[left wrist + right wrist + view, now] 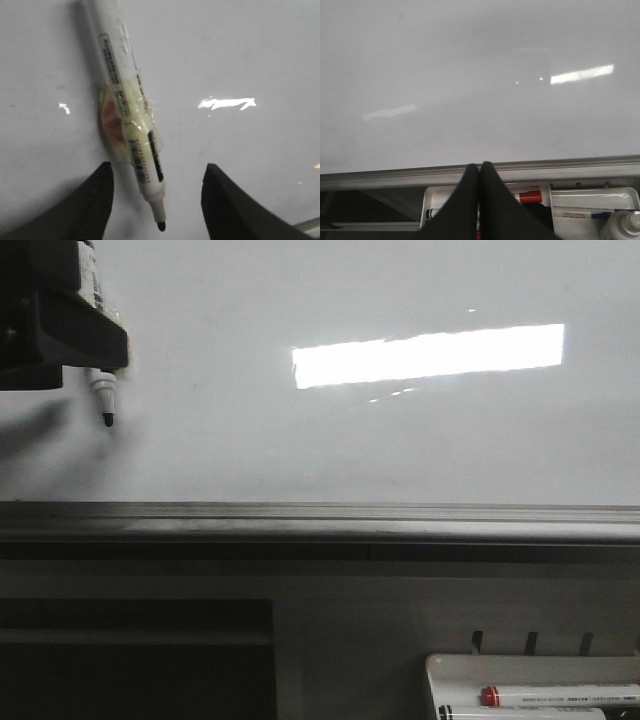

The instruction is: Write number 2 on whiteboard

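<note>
While the glossy whiteboard (pixel 300 440) fills the upper frame, unmarked, the left tool (pixel 60 330) at upper left is open around a taped black marker (pixel 103 400) stuck to the board, fingers spread. Right tool (pixel 479 200): fingers pressed together, empty.

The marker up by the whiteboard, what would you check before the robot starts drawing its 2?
1. Cap off: ok. The marker shows a bare black tip.
2. Marker held by the left gripper: not yet. It appears stuck to the board between fingers that stand apart.
3. Tip touching the whiteboard: cannot tell. It hangs in front of the surface, but contact is not visible.
4. Writing area blank: ok. No stroke of the number 2 shows yet.
5. Room to the right: ok, only a light reflection there.
6. Right gripper out of the way: ok. It is closed, low by the marker tray.
</note>
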`<state>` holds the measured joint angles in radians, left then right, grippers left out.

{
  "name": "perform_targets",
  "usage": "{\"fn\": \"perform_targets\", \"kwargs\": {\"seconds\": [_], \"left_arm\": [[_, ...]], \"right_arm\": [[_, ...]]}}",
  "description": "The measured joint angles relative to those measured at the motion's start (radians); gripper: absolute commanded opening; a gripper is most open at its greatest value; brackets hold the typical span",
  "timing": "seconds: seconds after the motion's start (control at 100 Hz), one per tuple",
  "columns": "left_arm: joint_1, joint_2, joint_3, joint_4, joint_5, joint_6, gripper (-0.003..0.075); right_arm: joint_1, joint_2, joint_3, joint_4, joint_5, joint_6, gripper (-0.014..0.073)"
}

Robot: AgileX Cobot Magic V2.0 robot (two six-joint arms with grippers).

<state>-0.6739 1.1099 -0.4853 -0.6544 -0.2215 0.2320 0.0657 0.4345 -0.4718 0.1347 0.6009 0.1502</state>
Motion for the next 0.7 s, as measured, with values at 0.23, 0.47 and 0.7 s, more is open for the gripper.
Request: {"fn": "perform_targets", "kwargs": {"seconds": [0.23, 0.47, 0.7], "left_arm": [[0.0, 0.082, -0.05, -0.068, -0.013, 0.0, 0.026], [-0.003, 0.129, -0.062, -0.087, -0.022, 0.0, -0.002], [-0.003, 0.077, -0.062, 0.111, 0.089, 0.0, -0.002]], "right_arm": [[0.008, 0.0, 0.0, 0.0, -0.002, 0.0, -0.0071], [0.011, 0.0, 0.0, 0.002, -0.002, 0.0, -0.0071], [0.158, 0.022, -0.001, 0.06, -0.002, -0.144, -0.0066]]}}
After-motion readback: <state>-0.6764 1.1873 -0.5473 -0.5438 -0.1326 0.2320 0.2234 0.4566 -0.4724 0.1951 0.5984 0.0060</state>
